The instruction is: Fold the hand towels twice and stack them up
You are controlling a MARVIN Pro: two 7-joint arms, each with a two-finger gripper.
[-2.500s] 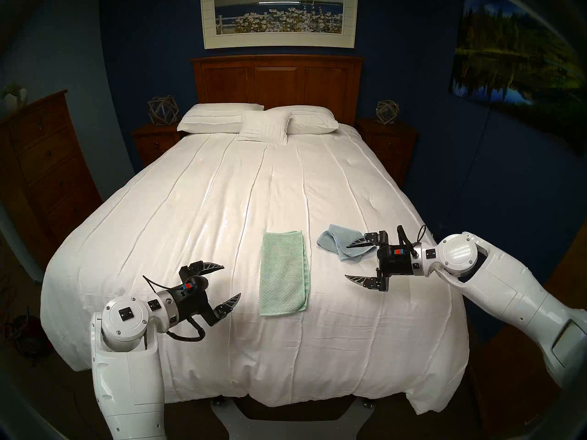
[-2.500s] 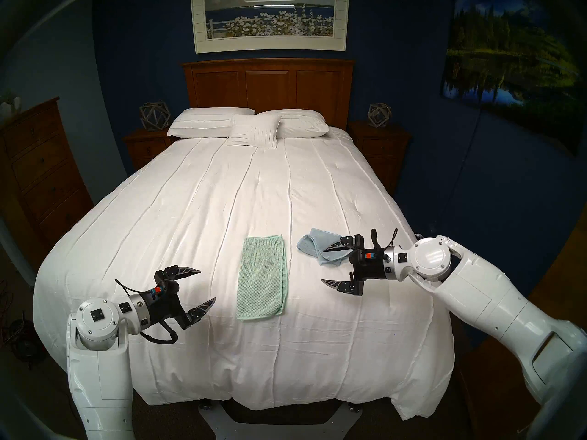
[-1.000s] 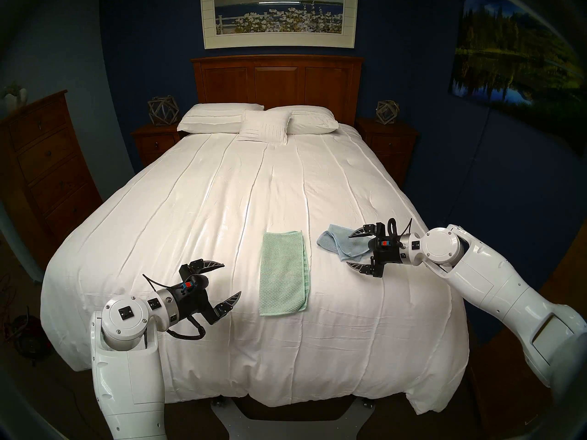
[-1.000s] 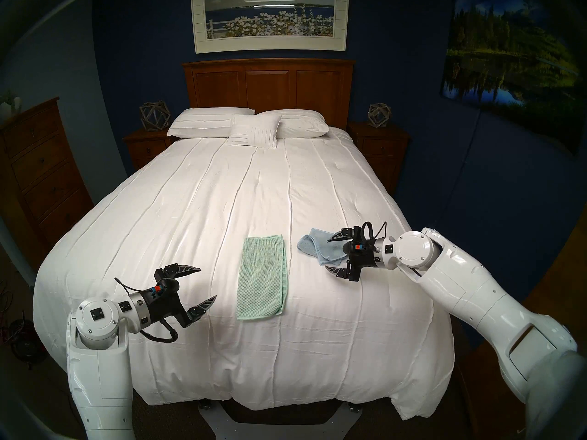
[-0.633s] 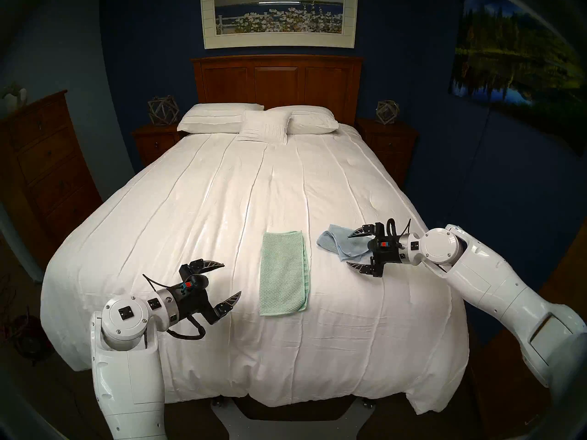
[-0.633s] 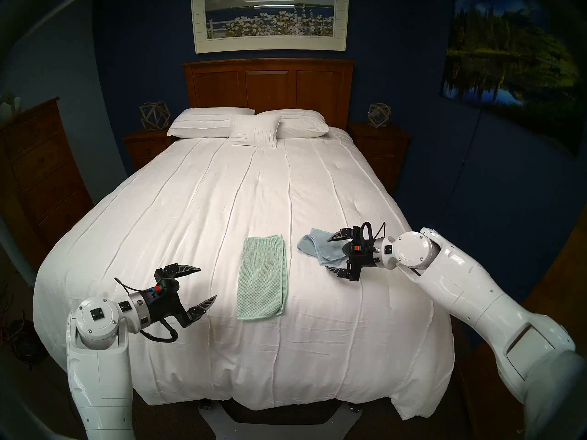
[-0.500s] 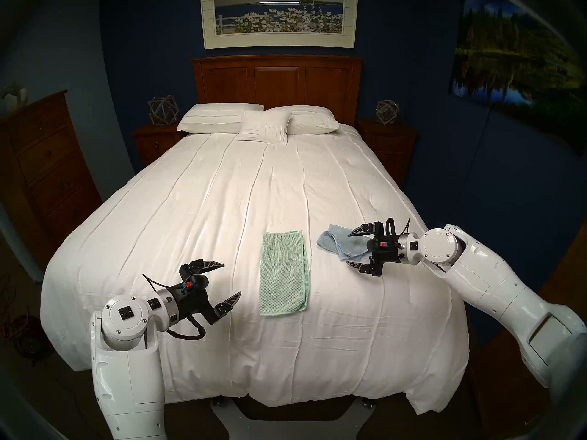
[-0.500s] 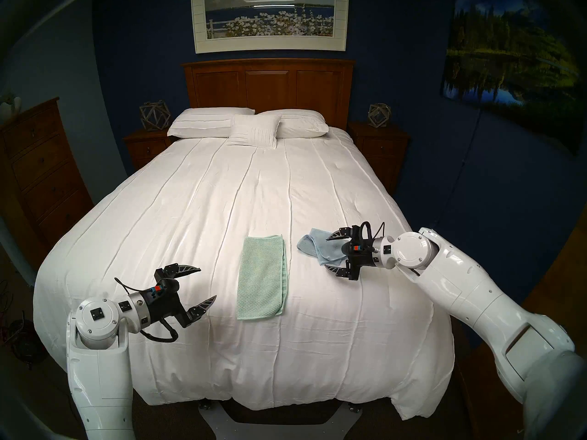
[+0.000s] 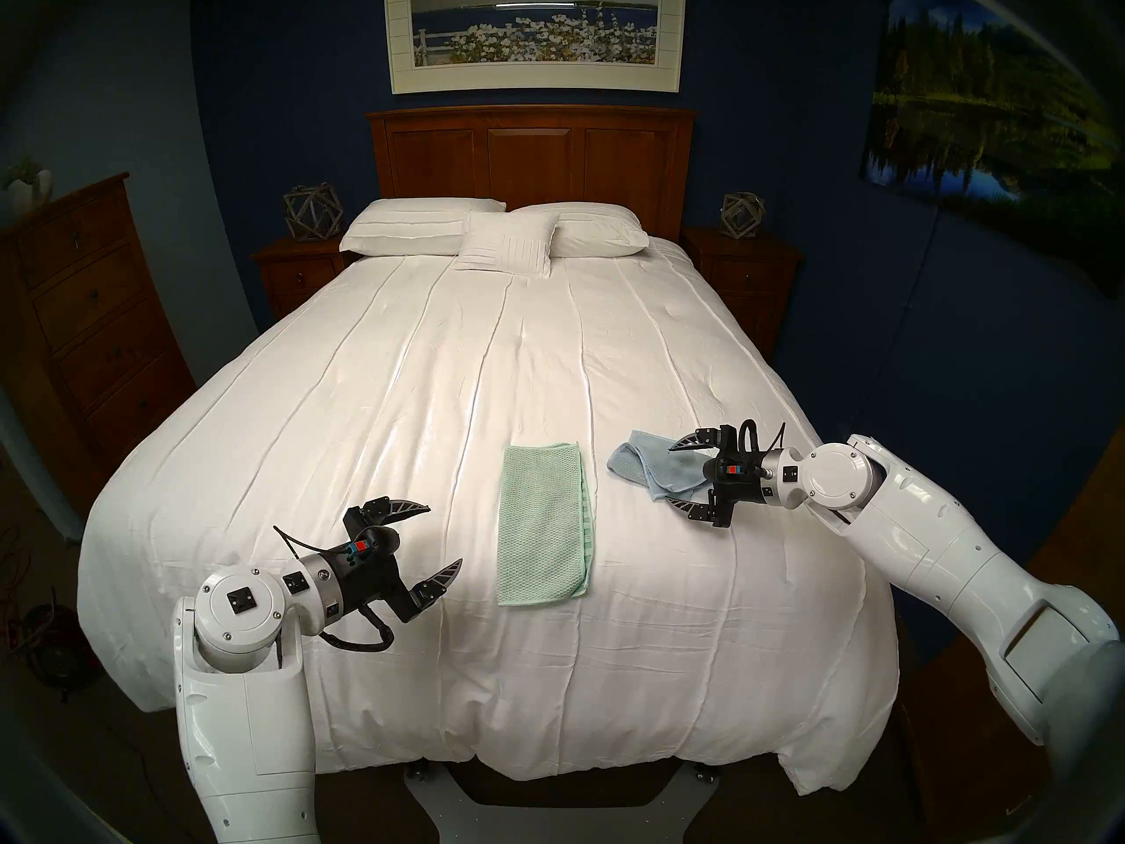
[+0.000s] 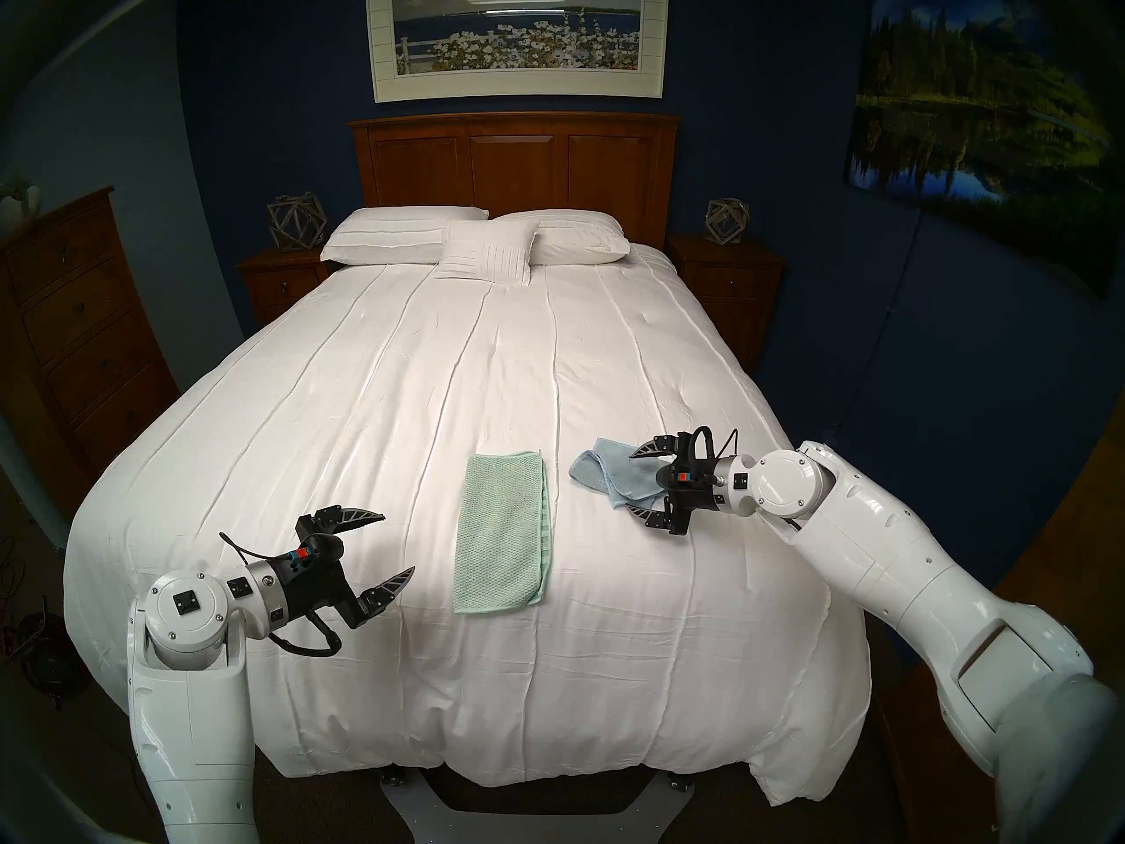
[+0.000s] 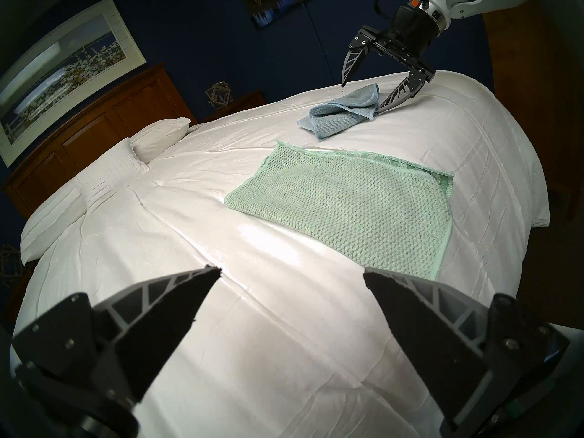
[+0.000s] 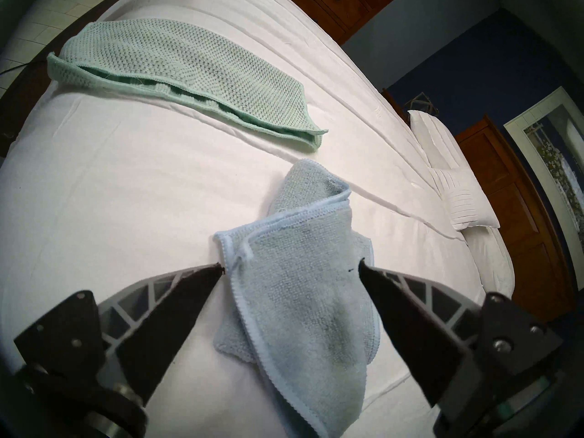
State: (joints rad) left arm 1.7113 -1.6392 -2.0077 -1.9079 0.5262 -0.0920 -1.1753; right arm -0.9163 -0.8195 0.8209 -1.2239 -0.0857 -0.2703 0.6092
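Left gripper [image 9: 445, 536] hangs with its jaws spread and empty above the white bedspread [image 9: 377, 398]. Just to its right, apart from it, the mint green towel [image 9: 543, 523] lies flat, folded into a long rectangle. Farther right, the right gripper [image 9: 669, 472] stands wide apart and holds nothing, straddling the near end of the crumpled light blue towel [image 9: 654, 466], one fingertip [image 12: 215, 267] right at its hem.
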